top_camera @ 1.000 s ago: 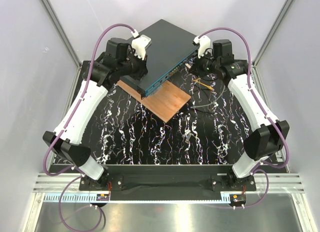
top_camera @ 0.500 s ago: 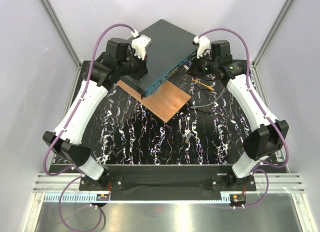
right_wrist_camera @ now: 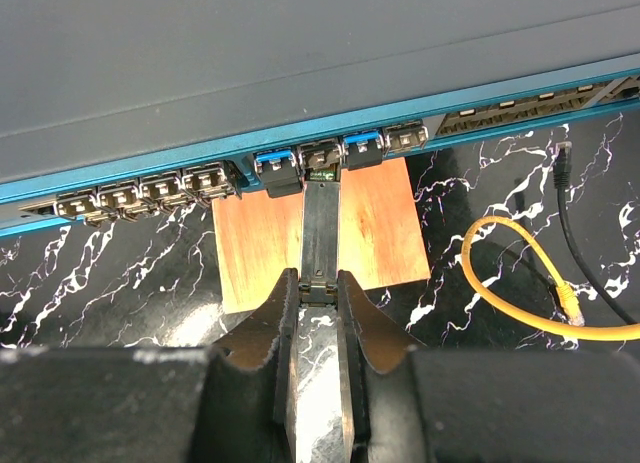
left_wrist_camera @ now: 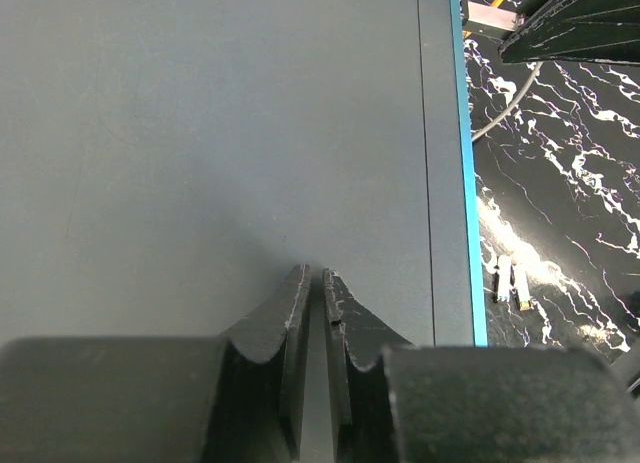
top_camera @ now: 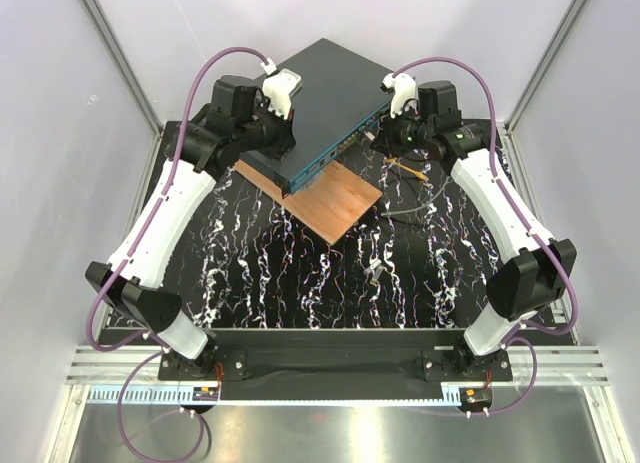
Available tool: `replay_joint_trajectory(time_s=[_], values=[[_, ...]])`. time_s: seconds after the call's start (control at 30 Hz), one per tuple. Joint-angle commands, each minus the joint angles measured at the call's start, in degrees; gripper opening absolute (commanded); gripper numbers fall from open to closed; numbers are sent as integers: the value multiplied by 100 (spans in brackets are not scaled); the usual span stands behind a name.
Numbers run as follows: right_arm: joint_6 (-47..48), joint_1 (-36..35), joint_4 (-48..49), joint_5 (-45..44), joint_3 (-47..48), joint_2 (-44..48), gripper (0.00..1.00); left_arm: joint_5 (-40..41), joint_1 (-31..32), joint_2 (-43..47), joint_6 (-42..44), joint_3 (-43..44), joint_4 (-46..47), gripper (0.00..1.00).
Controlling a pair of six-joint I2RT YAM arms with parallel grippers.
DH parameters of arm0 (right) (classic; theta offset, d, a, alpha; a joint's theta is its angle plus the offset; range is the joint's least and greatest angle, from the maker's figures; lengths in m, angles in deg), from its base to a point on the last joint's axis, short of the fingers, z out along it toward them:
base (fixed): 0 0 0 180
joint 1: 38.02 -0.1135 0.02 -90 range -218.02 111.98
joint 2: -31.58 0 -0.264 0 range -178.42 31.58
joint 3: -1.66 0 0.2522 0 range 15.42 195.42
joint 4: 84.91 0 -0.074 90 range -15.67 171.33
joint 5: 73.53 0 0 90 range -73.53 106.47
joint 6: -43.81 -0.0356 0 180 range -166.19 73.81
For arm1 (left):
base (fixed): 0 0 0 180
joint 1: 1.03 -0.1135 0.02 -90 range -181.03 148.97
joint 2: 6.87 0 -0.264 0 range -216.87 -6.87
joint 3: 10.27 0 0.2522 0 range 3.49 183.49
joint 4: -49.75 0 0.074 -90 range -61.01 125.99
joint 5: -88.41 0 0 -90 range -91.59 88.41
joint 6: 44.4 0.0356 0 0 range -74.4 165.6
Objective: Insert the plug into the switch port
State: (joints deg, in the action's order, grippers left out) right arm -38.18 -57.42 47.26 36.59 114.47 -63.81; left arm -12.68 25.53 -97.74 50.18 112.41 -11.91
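Observation:
The switch [top_camera: 330, 93] is a flat dark grey-teal box at the back of the mat, with a teal front face and a row of sockets [right_wrist_camera: 150, 195]. My right gripper [right_wrist_camera: 319, 288] is shut on the near end of a slim grey metal plug [right_wrist_camera: 321, 223]. The plug's far end sits at the mouth of a socket between two blue-tabbed ones. In the top view the right gripper [top_camera: 378, 135] is at the switch's front face. My left gripper [left_wrist_camera: 310, 275] is shut and empty, with its tips resting on the switch top [left_wrist_camera: 200, 133], near the left corner in the top view [top_camera: 285, 138].
A brown wooden board [top_camera: 335, 203] lies under the switch's front edge and shows below the sockets [right_wrist_camera: 375, 223]. A yellow cable loop [right_wrist_camera: 500, 313] and a black cable [right_wrist_camera: 570, 203] lie on the mat to the right. Two small pale pieces [left_wrist_camera: 510, 283] lie on the marbled mat.
My right gripper has moved a little left, toward the switch's front face. The left arm and the switch have not moved.

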Motion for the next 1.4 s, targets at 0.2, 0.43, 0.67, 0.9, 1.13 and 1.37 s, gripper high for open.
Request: replay_joint_trajectory(time_s=[0.2,0.43,0.67,0.9,1.13,1.37], values=[[148,-99,427,168,106,30,0,-7,-11,52,-27,103,141,14],[201,-108,514,247,229,-84,0,-7,-29,52,-27,85,149,15],[359,-125,585,282,378,-181,0,-42,-29,43,-54,68,149,15],[403,-108,603,326,554,-260,0,-51,-29,43,-71,67,158,14],[245,-108,770,449,528,-102,0,-60,-29,34,-80,50,158,14],[297,-108,787,466,475,47,0,-68,-29,43,-106,50,167,14]])
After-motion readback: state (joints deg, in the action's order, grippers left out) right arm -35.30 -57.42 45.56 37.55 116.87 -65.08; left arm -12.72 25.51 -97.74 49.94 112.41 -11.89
